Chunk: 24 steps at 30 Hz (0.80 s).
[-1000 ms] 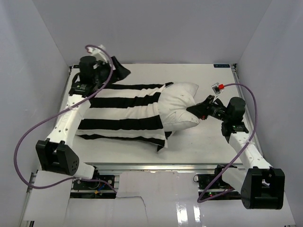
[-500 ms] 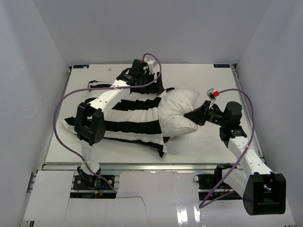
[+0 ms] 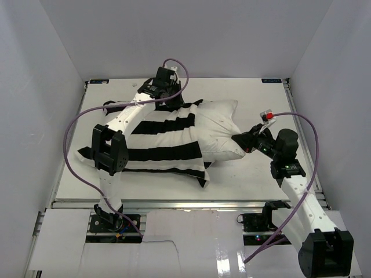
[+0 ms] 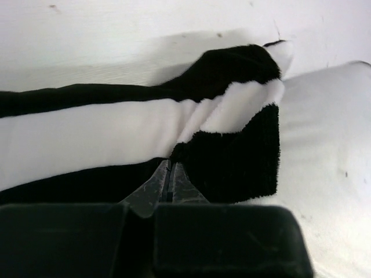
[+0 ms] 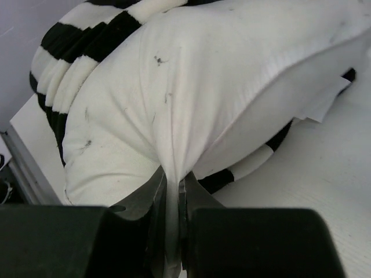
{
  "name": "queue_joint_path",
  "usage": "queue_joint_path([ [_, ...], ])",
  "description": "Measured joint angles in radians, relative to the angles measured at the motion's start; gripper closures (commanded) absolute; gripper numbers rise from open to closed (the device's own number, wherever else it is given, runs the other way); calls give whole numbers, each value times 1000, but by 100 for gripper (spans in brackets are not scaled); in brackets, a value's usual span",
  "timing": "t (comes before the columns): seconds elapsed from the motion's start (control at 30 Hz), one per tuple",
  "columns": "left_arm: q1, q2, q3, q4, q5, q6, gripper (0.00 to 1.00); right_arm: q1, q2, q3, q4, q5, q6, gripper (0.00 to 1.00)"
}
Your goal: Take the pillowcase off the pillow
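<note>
**Both grippers clamped, pillow half out of its cover**

Top view: the pillow lies across the middle of the table with its long axis running left to right. Its bare right end sticks out of the striped pillowcase, which covers the left part and reaches toward the left of the frame. The right gripper sits at the pillow's right end, touching it. The left gripper reaches over to the upper edge of the cover, close to its open mouth. So the right arm is the one nearer the pillow, and the left arm is on the cover.

Left wrist view: the left gripper has its jaws pressed together, pinching a fold of the pillowcase at a black stripe. The bare pillow fills the right of the frame, just beside that fold.

Right wrist view: the right gripper is clenched on a pinch of plain white cloth drawn out of the pillow into a taut ridge. The stripes of the pillowcase bunch up at the upper left, beyond the pillow's bulge.

Judging from this, the next move depends on the long axis. The pillow would have to go right and the cover left, along that line, for the two to slide apart.
</note>
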Motion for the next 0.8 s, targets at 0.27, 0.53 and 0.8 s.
queue_joint_path([
  [0.27,164,-57,-64,-19,-79,-57,100,8,-221,-6,-117,229,8,92],
  [0.53,180,-121,-188,16,-100,-95,100,20,-309,-24,-195,374,50,92],
  [0.8,252,-259,-423,150,-16,-152,90,29,-352,-37,-251,519,127,92],
])
